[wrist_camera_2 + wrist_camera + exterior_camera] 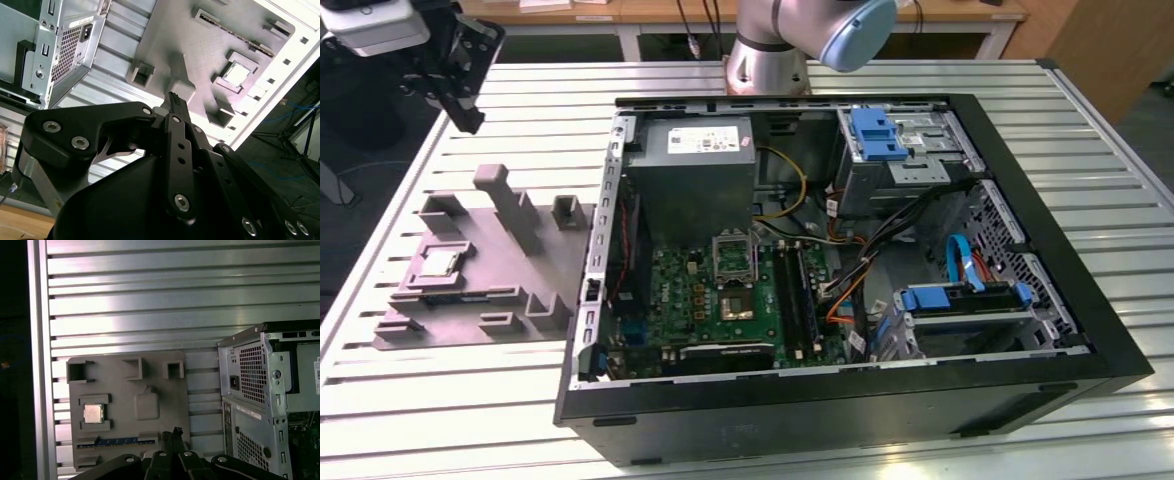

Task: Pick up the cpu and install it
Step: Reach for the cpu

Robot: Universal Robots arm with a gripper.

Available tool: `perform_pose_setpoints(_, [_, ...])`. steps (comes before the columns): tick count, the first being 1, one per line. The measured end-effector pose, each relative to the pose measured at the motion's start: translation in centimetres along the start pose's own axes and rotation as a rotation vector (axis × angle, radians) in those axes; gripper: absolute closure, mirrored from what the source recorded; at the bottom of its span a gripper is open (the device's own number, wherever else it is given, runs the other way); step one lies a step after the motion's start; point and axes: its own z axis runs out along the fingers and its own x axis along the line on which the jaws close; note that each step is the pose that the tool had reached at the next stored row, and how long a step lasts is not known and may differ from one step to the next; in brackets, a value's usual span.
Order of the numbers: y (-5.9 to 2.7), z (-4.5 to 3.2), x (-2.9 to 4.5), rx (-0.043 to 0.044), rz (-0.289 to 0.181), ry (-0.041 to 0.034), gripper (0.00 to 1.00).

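Gripper [172, 434], fingers closed and empty, over grey tray [125, 390]; cpu [92, 413] seated in tray recess, apart from gripper; open computer case [250, 385] beside tray.

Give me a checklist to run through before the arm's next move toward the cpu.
1. The cpu sits flat in its recess on the grey holder: ok.
2. Nothing lies on top of the cpu: ok.
3. The claw carries nothing: ok.
4. The claw is open for a grasp: not ok, its fingers look closed together.
5. The claw is lined up over the cpu: not ok, it hangs off to one side, over the holder.
6. The motherboard socket is empty: cannot tell.
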Motion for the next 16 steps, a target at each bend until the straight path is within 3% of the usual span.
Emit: perform_pose_setpoints(16, [-0.03,0.01,0.37,0.0,0.0,0.0,0.89])
